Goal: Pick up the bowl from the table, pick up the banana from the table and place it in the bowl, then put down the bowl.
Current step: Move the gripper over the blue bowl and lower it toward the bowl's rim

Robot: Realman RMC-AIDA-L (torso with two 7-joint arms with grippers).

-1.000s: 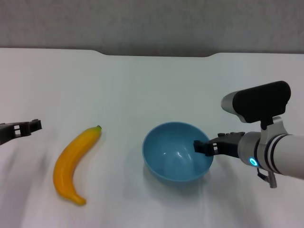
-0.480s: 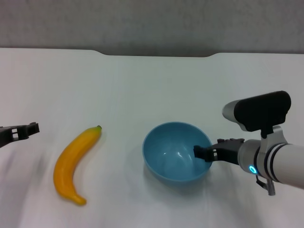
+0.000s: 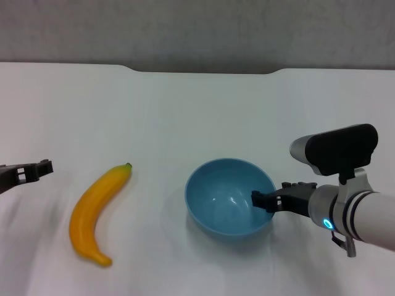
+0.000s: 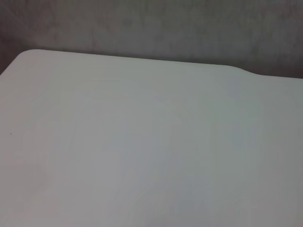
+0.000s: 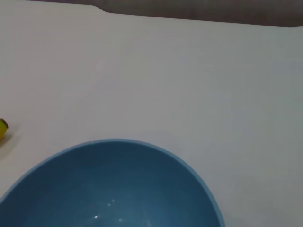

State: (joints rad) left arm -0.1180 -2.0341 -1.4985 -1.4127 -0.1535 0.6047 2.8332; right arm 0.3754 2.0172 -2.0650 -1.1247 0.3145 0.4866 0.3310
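1. Your bowl (image 3: 231,197) sits upright on the table (image 3: 197,111), toward the near right of the middle. Bare white tabletop lies all around it, and the far edge with its shallow notch is well apart from it.
2. The banana (image 3: 95,213) lies flat to the bowl's left, apart from it, its green stem tip pointing toward the far side and slightly toward the bowl. You have open table between the two and more behind them.
3. Your right gripper (image 3: 264,200) is at the bowl's right rim. One dark fingertip reaches over the rim into the bowl's inside. Whether the fingers pinch the wall or only straddle it, you cannot tell from these views.
4. The right arm comes in low from the right, forearm nearly level, wrist camera housing raised above it. Its wrist view looks across the bowl's blue inside toward the far edge.
5. Your left gripper (image 3: 34,168) hovers at the left edge, well apart from the banana; its finger spacing cannot be judged.
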